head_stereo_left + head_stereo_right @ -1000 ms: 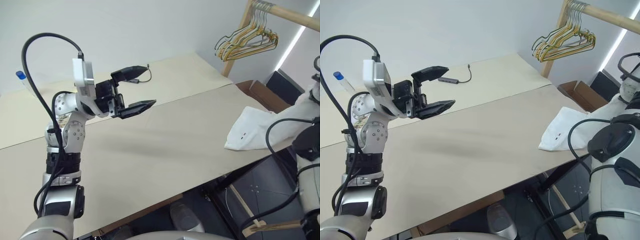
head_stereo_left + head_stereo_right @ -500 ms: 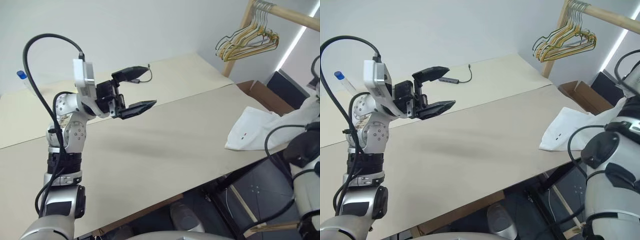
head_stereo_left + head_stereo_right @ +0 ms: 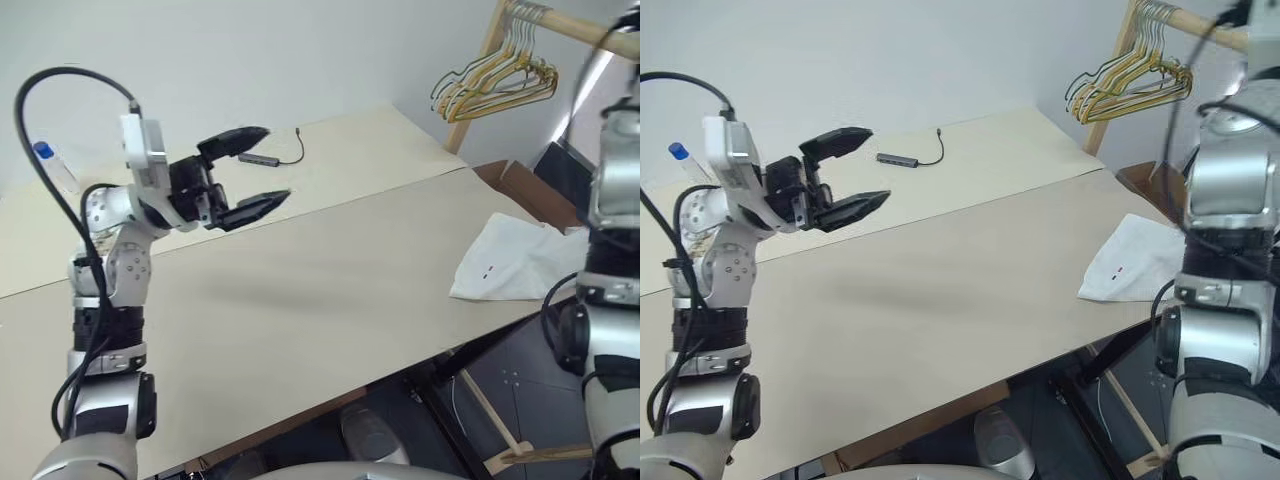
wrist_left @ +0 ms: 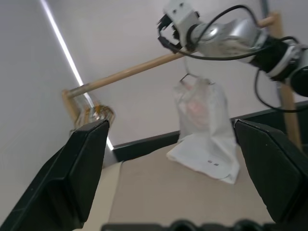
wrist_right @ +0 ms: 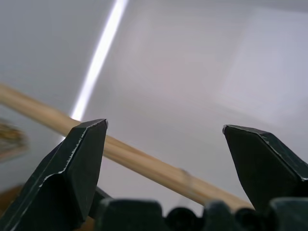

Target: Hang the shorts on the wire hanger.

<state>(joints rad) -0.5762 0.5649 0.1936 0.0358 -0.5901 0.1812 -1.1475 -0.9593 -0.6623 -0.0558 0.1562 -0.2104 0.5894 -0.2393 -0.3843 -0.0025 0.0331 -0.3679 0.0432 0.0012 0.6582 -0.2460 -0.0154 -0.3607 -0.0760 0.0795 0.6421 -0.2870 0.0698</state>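
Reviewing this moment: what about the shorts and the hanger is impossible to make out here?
1. Wire hanger, left wrist view: a thin hook shows above the shorts; the cloth hides the rest.
2. Whether that hook sits on the wooden rail: too small to tell.
3. Top of the shorts, eye views: hidden behind the right arm.
4. Small dark marks on the shorts: too small to read.

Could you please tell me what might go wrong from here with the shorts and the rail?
1. The shorts hang from what looks like the wire hanger at the wooden rail, but their lower part lies on the table. That drag might tilt the hanger or slide them off.
2. The open right gripper is close to the rail and could knock it.
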